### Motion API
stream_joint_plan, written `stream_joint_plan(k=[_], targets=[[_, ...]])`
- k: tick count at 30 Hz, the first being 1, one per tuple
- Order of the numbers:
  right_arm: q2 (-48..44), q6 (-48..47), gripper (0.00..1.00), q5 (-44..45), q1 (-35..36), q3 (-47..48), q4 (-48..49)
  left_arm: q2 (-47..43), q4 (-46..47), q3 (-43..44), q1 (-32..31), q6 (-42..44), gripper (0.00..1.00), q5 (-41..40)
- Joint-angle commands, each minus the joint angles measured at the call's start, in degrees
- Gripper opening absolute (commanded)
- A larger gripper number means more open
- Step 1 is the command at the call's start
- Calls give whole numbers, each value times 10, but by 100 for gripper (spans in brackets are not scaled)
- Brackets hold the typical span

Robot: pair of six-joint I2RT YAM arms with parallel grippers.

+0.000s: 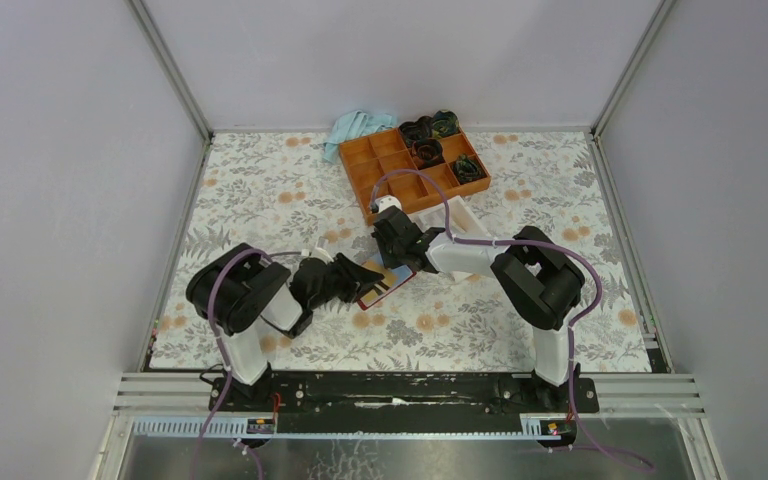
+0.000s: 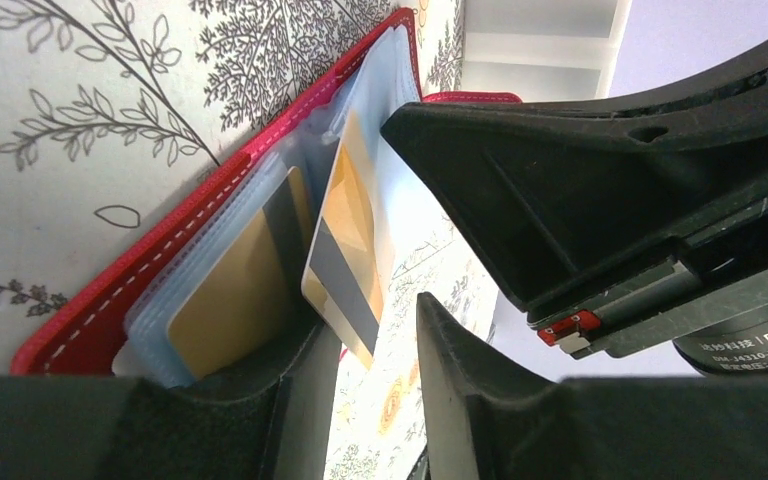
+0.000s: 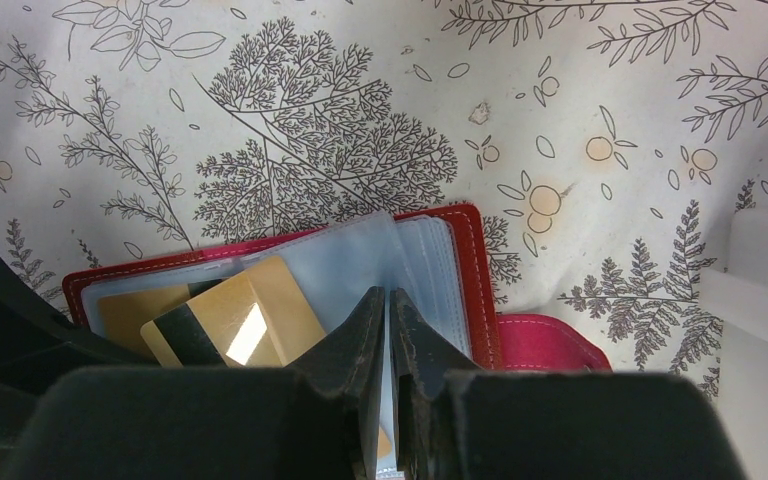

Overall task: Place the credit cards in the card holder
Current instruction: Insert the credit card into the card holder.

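Card holder (image 1: 385, 285) lay open on the floral bench (image 1: 260, 185), squarely between the two arms, red cover down and clear sleeves fanned upward. Left gripper (image 2: 375, 345) sat at the card holder's left side with its jaws spread, and a plain gap showed between the fingers (image 2: 480, 400). Into that gap hung the near end of the loose gold card (image 2: 345, 250), dark stripe showing, and neither finger was seen pressing on it. Whether its far end sat inside a sleeve could not be told. Just beside it, nearer the card holder's red stitched edge, the tucked gold card (image 2: 230, 305) was seated inside a clear sleeve.

Over on the card holder's right half, the right gripper (image 3: 388, 300) had its jaws pressed almost together, pinching one clear sleeve page of the card holder. Only a thin sliver of pale plastic showed between them. The pinched page stood up off the cover, while the sleeves under it lay flatter.

Out from the card holder's right edge stuck the snap tab (image 3: 545, 345), flat on the bench. Near the tab, on the same side, was the whitish clear box (image 3: 760, 290), partly under the right arm in the top view.

Well beyond the card holder, away from the arm bases, stood the orange tray (image 1: 380, 178), with dark items in several far compartments, too small to name. Farther from the card holder again, a pale blue cloth (image 1: 355, 128) was bunched at the tray's far corner.
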Motion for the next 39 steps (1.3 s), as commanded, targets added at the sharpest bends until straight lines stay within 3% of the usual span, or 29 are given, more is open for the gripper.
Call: stream_joint_plan(k=[1,15,39], targets=[[38,3,13,-34,5,-7,-43,-28,-93,5,-5,39,41,0],[39,3,13,-35,5,-5,-44,-131,-401,70,-5,110,46,-39],[40,2,13,-39,7,-3,-44,-179,-612,145,-5,163,44,-73]])
